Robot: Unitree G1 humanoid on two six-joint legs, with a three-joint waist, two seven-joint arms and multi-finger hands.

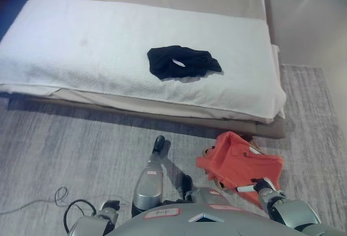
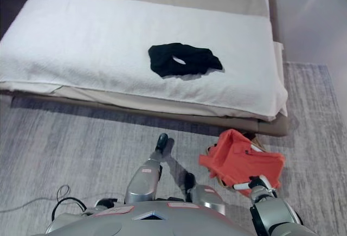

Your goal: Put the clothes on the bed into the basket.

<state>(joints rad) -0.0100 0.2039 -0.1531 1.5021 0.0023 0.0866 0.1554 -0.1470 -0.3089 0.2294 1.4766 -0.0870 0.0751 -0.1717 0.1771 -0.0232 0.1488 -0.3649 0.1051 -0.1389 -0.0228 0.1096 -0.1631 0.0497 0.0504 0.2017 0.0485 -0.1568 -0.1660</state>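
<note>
One black garment (image 1: 182, 63) lies crumpled right of centre on the white cover of the bed (image 1: 81, 46), which fills the upper part of the frame, while an orange garment (image 1: 238, 163) is draped over the basket (image 1: 252, 150) on the grey carpet (image 1: 65, 149) at the lower right (only a sliver of its rim shows). The right hand (image 1: 261, 185), at the lower right edge, is open at the orange cloth's near edge. The left hand (image 1: 158, 143), at the lower left, points toward the bed; whether its fingers are apart or together I cannot tell.
</note>
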